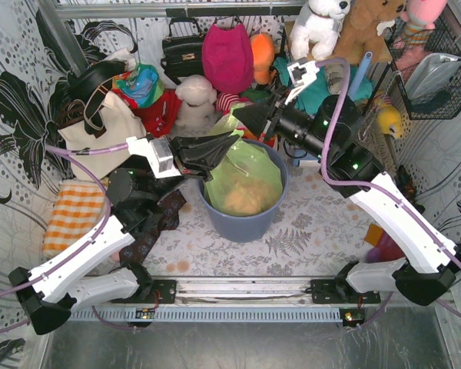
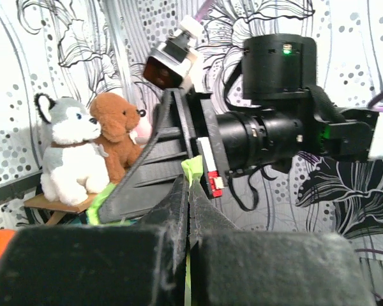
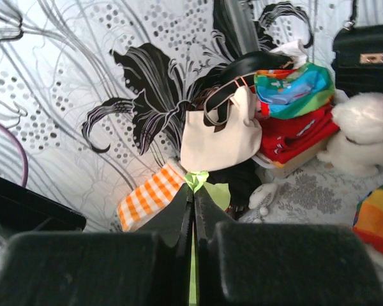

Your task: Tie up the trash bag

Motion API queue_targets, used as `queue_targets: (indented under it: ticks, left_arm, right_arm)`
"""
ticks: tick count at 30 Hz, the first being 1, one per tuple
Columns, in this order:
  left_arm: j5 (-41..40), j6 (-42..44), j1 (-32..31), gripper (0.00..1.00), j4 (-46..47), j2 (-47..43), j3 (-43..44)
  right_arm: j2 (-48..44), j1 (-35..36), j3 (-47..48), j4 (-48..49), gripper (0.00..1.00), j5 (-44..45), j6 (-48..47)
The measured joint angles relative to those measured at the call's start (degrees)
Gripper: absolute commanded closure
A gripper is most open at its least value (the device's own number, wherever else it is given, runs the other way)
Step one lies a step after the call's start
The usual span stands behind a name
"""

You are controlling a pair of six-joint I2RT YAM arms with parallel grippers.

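Right now the trash bag (image 1: 250,181) sits inside the blue-grey bin (image 1: 242,224) at the middle of the desk (image 1: 315,238). Tan crumpled paper shows through at its bottom.

Your left gripper (image 1: 229,141) is clamped fully closed on a pinch of the film at about 12 o'clock on the bin rim. Its wrist view shows a sliver of green poking up between the pressed jaws. Your right gripper (image 1: 242,117) is closed just as tightly on a second pinch at about 12 o'clock, with a small green tuft sticking out past its tips.

Expect the bag to handle as very light, soft and crinkly. The film looks thin and probably slippery, and it could stretch or tear under a sharp pull. With only paper inside, the whole bag may lift out of the bin if you haul upward. Take hold on bunched rim material rather than on a single layer, so the grip does not slide off.

The bag's long axis runs vertically, with the closed end down in the bin and the mouth facing up. The two held flaps are drawn up and away toward 12 o'clock, while the rim toward 6 o'clock appears slack against the bin wall.
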Motion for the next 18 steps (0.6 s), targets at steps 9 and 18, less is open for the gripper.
queue_targets:
  ticks: [9,18]
  left_arm:
    - [-5.9,0.0,0.0,1.00,3.1,0.0,-2.7]
    - [-10.2,0.0,0.0,1.00,3.6,-0.1,-3.3]
  right_arm:
    - [-6.0,0.0,-9.1,2.7,1.00,6.4,6.0]
    - [-11.8,0.0,-20.8,12.9,1.00,3.9,6.5]
